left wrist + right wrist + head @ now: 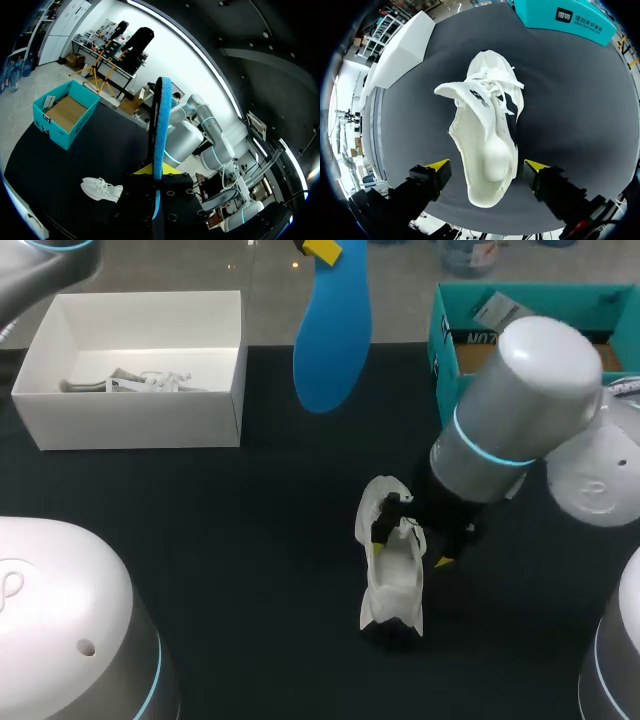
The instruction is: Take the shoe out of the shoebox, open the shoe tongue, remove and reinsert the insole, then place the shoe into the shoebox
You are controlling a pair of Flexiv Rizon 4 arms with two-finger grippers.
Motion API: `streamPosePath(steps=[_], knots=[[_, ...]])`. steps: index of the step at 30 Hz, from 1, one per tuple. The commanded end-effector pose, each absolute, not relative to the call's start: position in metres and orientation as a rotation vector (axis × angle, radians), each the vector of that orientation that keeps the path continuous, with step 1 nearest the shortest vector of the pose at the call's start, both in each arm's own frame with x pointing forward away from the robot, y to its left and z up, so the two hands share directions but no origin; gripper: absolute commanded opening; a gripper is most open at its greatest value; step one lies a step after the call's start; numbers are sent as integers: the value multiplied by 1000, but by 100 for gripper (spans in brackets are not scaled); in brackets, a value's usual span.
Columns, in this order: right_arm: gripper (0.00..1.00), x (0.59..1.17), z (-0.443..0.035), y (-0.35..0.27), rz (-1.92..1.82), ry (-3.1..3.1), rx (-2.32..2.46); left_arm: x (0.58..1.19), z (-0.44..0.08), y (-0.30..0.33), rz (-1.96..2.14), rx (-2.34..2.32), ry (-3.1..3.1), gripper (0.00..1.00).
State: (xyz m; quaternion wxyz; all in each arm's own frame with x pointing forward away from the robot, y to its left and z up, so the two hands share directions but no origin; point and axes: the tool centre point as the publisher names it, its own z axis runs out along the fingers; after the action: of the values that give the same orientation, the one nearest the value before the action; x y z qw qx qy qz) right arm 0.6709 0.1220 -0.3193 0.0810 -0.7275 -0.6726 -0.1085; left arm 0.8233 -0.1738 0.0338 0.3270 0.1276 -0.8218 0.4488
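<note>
While the white shoe lies on the black table, right of centre and well apart from both boxes, its tongue is pulled up and its mouth gapes open. The blue insole hangs high above the far middle of the table. It is pinched at one end in the left gripper, whose fingers are closed narrowly on it from both sides. The right gripper hovers low over the shoe with its yellow-tipped fingers spread wide on either side. A sliver of table shows between each tip and the shoe, so it grips nothing. An open white box stands at the far left and holds small white odds and ends. A teal box stands at the far right and, judging by the brand printed on it, is probably the shoebox. On this evidence the task is about half done: the shoe is out, the tongue open and the insole removed. Left to do, it seems, are sliding the insole back in and returning the shoe to its box.
</note>
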Motion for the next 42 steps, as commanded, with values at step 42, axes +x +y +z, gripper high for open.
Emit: streamPosePath(steps=[42], knots=[[100, 709, -208, 135, -933, -1945, -1586, 825, 34, -174, 1172, 330, -2152, 0]])
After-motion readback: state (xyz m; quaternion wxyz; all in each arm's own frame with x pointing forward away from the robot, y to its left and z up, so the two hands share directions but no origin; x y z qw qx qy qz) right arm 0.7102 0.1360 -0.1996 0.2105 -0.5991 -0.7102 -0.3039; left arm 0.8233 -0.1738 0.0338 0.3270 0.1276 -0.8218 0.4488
